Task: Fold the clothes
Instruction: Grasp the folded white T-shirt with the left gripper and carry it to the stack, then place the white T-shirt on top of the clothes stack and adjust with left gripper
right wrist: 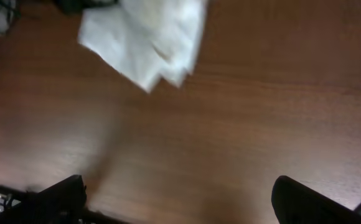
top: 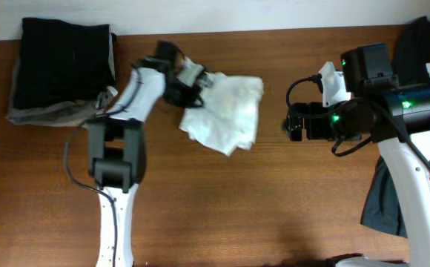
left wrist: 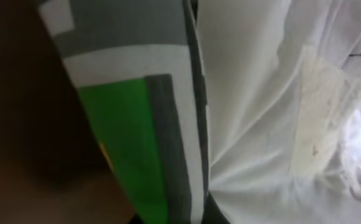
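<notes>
The white T-shirt [top: 226,111] lies crumpled in a loose bundle at the middle back of the wooden table. My left gripper [top: 184,87] is at its upper left end, where the cloth bunches around the jaws, and appears shut on it. In the left wrist view the white cloth [left wrist: 261,93] fills the right side, pressed against a green, grey and white patterned surface [left wrist: 137,124]; the fingers are hidden. My right gripper [top: 290,124] hovers right of the shirt, apart from it. In the right wrist view its fingers [right wrist: 177,193] are open and empty over bare wood, with the shirt [right wrist: 146,37] ahead.
A stack of folded dark and grey clothes [top: 63,63] sits at the back left corner. A dark garment [top: 382,200] hangs off the right edge by the right arm's base, and another black item [top: 422,41] lies at the back right.
</notes>
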### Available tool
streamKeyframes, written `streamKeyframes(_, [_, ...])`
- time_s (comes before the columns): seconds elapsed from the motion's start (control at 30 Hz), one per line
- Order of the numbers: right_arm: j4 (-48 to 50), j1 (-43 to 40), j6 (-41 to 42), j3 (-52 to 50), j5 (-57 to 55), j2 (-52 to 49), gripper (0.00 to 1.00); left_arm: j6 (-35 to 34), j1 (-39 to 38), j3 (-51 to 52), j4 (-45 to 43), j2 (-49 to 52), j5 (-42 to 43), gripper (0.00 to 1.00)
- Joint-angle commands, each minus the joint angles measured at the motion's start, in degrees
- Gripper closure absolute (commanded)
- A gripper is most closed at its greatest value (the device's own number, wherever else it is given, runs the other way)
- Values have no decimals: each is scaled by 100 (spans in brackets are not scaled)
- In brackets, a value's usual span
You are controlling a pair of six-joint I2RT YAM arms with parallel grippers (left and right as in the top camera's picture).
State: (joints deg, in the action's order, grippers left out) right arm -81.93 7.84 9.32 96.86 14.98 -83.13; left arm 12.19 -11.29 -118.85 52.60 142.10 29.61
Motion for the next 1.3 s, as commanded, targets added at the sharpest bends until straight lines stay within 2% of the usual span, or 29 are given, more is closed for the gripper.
streamKeyframes(0.0, [-107, -42, 59, 59, -68, 103, 1, 739, 402, -669, 254, 116, -946, 99])
streamKeyframes(0.07, [-173, -42, 61, 59, -68, 103, 1, 981, 651, -1152, 542, 116, -1200, 99])
streamKeyframes(0.17, [-205, -42, 168, 59, -68, 103, 1, 981, 1080, -1899, 730, 116, -1294, 99])
streamKeyframes(0.43, [-291, -42, 197, 59, -68, 103, 1, 802, 1867, -2879, 850, 116, -1292, 99])
streamKeyframes(0.57, [-424, -42, 214, 59, -68, 103, 1, 654, 2181, -3025, 570, 116, -1290, 99])
streamKeyframes(0.83, [-431, -42, 278, 59, -68, 103, 1, 656, 2474, -3534, 769, 114, -1270, 99])
streamKeyframes(1.07, [-446, -42, 280, 59, -70, 103, 1, 675, 2826, -3582, 765, 114, -1263, 99])
streamKeyframes(1.2, [-446, -42, 319, 59, -68, 103, 1, 673, 2975, -3604, 820, 111, -599, 99])
streamKeyframes(1.27, [-461, -42, 319, 59, -68, 103, 1, 675, 2986, -3755, 914, 111, -603, 99])
